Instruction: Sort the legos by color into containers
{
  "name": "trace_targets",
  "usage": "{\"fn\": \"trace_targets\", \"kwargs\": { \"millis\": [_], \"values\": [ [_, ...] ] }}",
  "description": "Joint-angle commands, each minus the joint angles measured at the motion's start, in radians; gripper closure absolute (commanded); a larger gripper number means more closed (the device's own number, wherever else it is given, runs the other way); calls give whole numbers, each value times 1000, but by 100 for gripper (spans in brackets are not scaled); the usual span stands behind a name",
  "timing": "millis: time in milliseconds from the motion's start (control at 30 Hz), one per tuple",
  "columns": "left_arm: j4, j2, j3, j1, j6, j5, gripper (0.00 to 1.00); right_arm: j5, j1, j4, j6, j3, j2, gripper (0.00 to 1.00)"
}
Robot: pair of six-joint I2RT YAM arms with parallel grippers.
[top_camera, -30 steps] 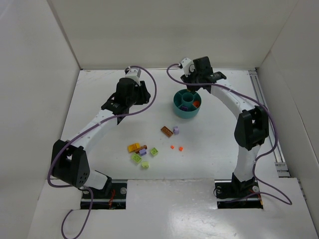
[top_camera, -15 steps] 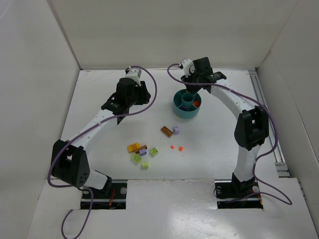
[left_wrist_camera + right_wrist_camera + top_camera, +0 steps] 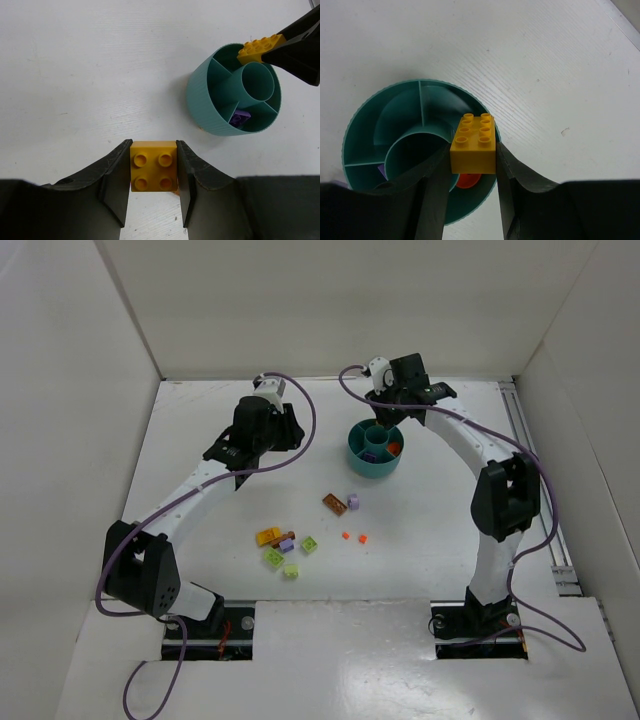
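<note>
White-walled enclosure, white matte table [image 3: 430, 540] underfoot. At left of the top view, left gripper [image 3: 153, 146] pinching a small square orange-yellow plastic brick [image 3: 153, 172], held over bare table, apart from the dish. Lower centre: loose plastic legos [image 3: 288, 543], lime green, brown, lilac, orange-red, not yet sorted. Right of centre: round teal ribbed plastic dish [image 3: 373, 468], already holding a lilac brick [image 3: 240, 118] and a round orange-red piece [image 3: 467, 180]. Farthest right, right gripper [image 3: 472, 156] clamped on a longer orange-yellow brick [image 3: 473, 139], hovering over the dish's rim. Step in hand, probably: dropping yellow into a compartment. Next: centre over an unoccupied wedge, clear of the orange-red one, then spread the claw.
</note>
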Motion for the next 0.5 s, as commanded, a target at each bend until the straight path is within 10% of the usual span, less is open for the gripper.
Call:
{"fn": "trace_targets", "kwargs": {
  "millis": [0, 467],
  "values": [
    [23, -9, 14, 6, 9, 21, 100, 15, -7, 0, 16, 42, -12, 56],
    [14, -9, 14, 6, 0, 41, 100, -5, -25, 53, 48, 24, 17, 64]
  ]
}}
